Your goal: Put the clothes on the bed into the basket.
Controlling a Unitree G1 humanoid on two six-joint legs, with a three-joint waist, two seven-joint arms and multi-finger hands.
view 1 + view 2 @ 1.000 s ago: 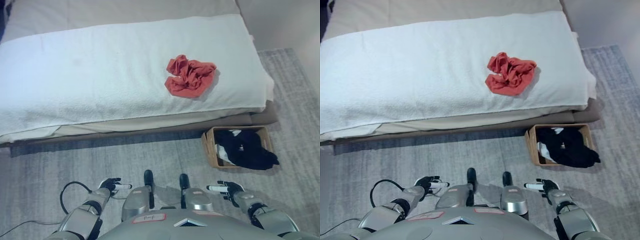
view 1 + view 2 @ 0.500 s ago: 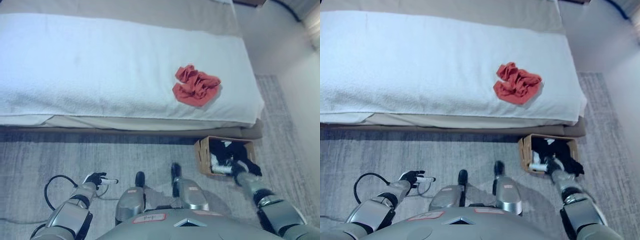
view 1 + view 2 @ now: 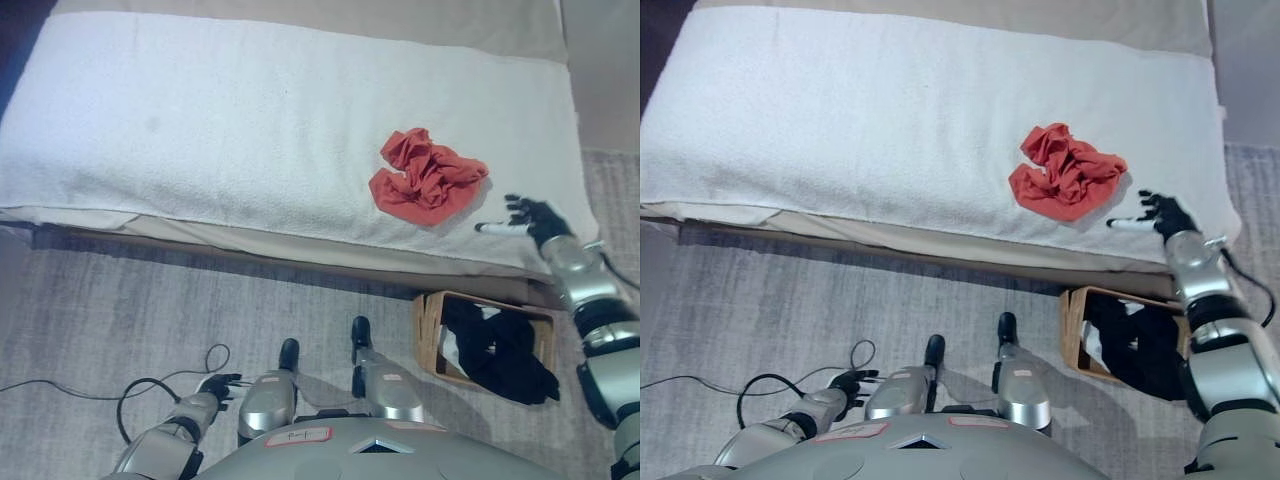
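Observation:
A crumpled red cloth (image 3: 428,188) lies on the white bed cover (image 3: 230,130), toward its right end. My right hand (image 3: 528,219) is open over the bed's right edge, just right of the red cloth and not touching it. A brown basket (image 3: 432,335) stands on the floor below the bed's right end, with dark clothes (image 3: 500,350) and a bit of white cloth in it. My left hand (image 3: 214,388) hangs low at the bottom left over the floor, fingers relaxed and empty.
The bed has a tan base (image 3: 300,262) along its front edge. A grey carpet (image 3: 150,310) covers the floor in front of it. A pale wall (image 3: 605,70) rises at the far right.
My right hand has risen from by the basket to the bed's right edge beside the red cloth. The camera has shifted, so the bed and basket sit differently in the picture.

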